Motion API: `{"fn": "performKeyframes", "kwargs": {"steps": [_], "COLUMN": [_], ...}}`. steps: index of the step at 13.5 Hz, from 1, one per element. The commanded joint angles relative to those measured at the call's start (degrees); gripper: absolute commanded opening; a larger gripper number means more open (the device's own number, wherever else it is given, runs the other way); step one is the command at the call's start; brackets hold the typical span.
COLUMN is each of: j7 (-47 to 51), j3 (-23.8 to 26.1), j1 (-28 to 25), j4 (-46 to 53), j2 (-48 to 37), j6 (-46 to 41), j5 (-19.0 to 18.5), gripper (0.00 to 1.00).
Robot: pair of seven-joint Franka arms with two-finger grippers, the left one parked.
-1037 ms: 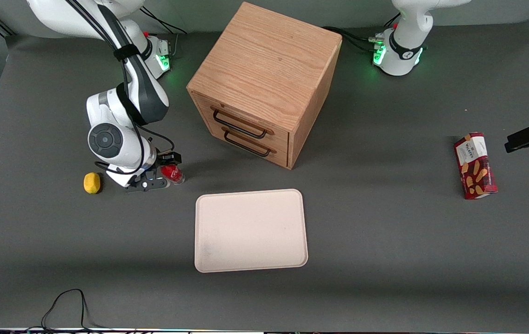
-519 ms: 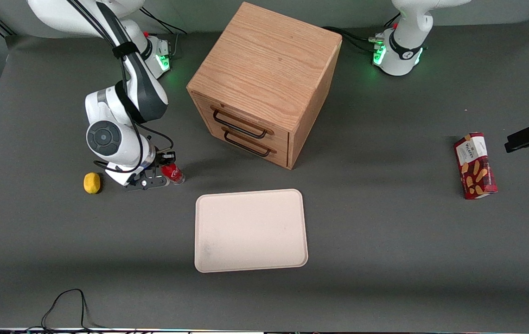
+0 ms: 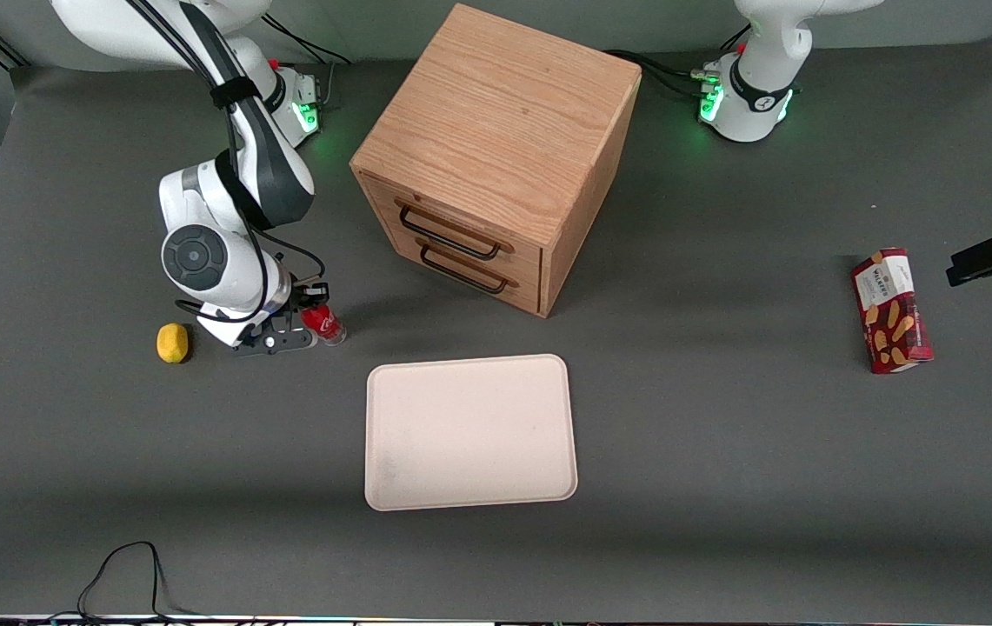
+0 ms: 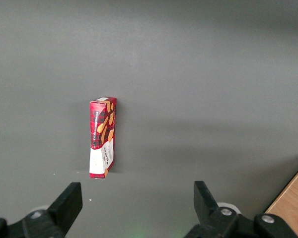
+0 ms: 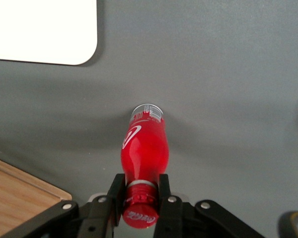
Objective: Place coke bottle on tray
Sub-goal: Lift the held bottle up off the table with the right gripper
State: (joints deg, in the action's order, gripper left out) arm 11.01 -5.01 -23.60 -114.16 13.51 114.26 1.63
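Front view shows the tray (image 3: 470,431) nearest to the camera, lying flat on the table (image 3: 722,452). Farther from the camera, toward the working arm's end, the coke bottle (image 3: 323,323) stands on the table. The gripper (image 5: 140,197) is clenched around its neck, under the cap. A yellow object (image 3: 172,342) lies near.

End effector (image 5: 140,191) low, fingers clamped

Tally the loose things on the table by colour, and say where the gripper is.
Red: 2, coke bottle and biscuit box
Yellow: 1, lemon
Cream-white: 1, tray
Wood-brown: 1, drawer cabinet
Total: 5
Gripper clamps the bottle's neck.
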Motion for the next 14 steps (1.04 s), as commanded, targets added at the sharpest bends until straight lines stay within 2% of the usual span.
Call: {"fn": "performKeyframes", "kwargs": {"steps": [1, 5, 8, 14], "j7": [-1.07, -0.99, -1.68, -5.03], "j3": [-1.22, -3.5, -4.56, -4.74], "j1": [-0.13, 0.22, 1.27, 5.31], "j4": [3.04, 15.51, 24.74, 49.07], "j2": [-3.57, -3.67, -2.8, 7.65], "j6": [-6.74, -20.89, -28.28, -43.4], "j5": [-0.57, 0.12, 0.22, -0.05], "gripper": [0.0, 0.0, 0.0, 0.0]}}
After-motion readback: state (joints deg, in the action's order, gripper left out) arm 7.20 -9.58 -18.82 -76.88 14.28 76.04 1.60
